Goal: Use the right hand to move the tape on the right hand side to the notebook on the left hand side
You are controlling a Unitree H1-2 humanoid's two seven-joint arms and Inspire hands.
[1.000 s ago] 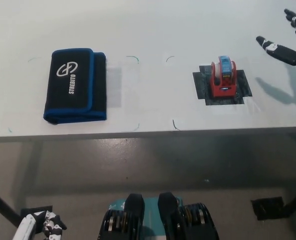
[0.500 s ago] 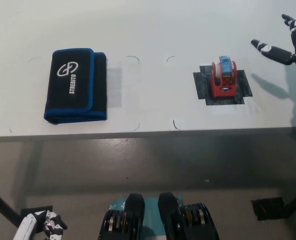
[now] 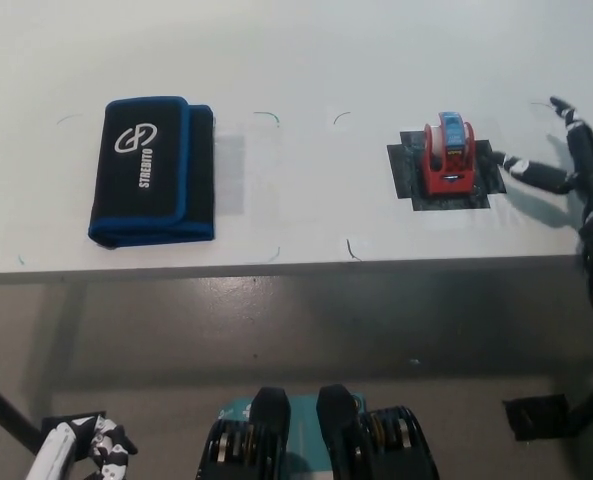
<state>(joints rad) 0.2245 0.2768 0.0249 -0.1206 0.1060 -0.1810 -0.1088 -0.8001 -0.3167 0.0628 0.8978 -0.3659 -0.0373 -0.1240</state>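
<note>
- Closing in, the black right hand [image 3: 574, 170] has dropped from the far right corner toward the tape [image 3: 448, 153]; its fingers are spread, holding nothing, one fingertip just short of it.
- Untouched, the tape sits on its dark mat [image 3: 479, 170], just left of the hand.
- Well beyond, further left, lies the notebook [image 3: 150, 171].
- Resting low, the white left hand [image 3: 81, 450]; grip unclear.
- Grasping looks next.

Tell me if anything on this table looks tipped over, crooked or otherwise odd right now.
Nothing stands out. The red tape dispenser stands upright on its dark mat, and the black and blue notebook lies flat and closed on the white table. The right hand is open beside the mat; the left hand rests low.
</note>
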